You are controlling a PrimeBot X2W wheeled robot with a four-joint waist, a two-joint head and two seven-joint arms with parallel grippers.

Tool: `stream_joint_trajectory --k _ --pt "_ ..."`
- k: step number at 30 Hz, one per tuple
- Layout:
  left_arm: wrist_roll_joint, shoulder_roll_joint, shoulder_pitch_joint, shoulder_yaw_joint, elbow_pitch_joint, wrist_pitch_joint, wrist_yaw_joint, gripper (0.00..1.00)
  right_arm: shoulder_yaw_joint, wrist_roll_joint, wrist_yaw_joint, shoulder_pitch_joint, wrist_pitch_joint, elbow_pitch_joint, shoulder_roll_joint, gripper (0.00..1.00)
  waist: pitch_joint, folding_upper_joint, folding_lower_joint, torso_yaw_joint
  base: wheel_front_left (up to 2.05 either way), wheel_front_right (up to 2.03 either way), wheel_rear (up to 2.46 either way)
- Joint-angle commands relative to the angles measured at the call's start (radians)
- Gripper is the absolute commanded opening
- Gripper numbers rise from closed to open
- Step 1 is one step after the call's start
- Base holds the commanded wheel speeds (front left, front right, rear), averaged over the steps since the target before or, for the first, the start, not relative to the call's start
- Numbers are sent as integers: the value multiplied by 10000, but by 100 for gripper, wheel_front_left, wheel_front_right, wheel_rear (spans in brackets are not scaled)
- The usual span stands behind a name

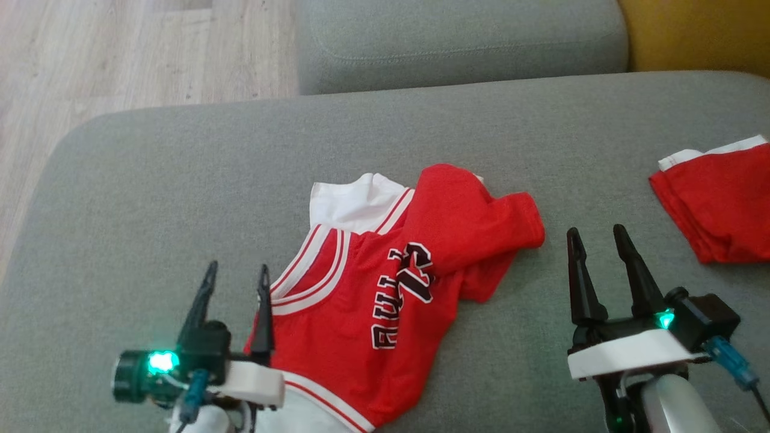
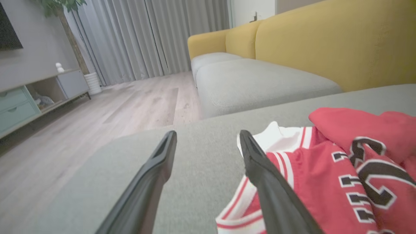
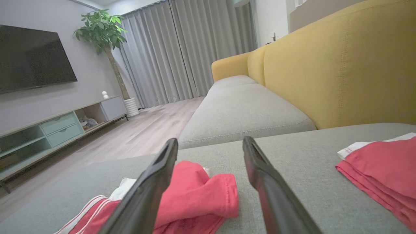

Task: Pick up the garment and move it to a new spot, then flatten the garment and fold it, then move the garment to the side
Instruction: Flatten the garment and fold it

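Reaching up from the lower left of the head view, the left gripper [image 1: 237, 269] points its two dark fingers away from the robot. Its jaws are spread wide, with nothing but the grey cushion [image 1: 150, 180] between them. The finger nearer the middle crosses the striped white edge of the red jersey [image 1: 373, 282]; whether it touches the cloth cannot be told. In the left wrist view the left gripper [image 2: 208, 133] frames bare cushion, and the red jersey [image 2: 325, 182] lies just to the right of it.

The jersey sits crumpled near the middle of the cushion, its top part folded over the black lettering.

Further right, the right gripper [image 1: 595, 231] rises from the lower right with its fingers leaning slightly left. Its jaws are parted and hold nothing. It is near the jersey's right edge but apart from it. A folded red garment [image 1: 716, 204] lies at the far right edge.
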Motion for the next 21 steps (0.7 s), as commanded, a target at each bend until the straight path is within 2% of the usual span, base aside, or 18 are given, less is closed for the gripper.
stream_joint_trajectory --k 1,6,14,21 --pt "-24 29 -465 615 -191 -148 -14 100 175 -72 65 -149 88 -376 -45 100 80 0 -1 88 0 0 0" --pt "211 -209 -698 776 -41 -201 -269 100 352 -474 65 -71 670 -102 -45 100 332 0 -1 380 0 0 0" --pt "530 -532 -1006 993 9 -210 -619 100 1218 -2294 65 -382 2358 1326 -45 100 728 0 -1 901 0 0 0" --pt "725 -813 -1057 1138 98 -211 -866 100 1307 -3025 65 -907 2641 2242 -57 100 920 0 -1 1292 0 0 0"
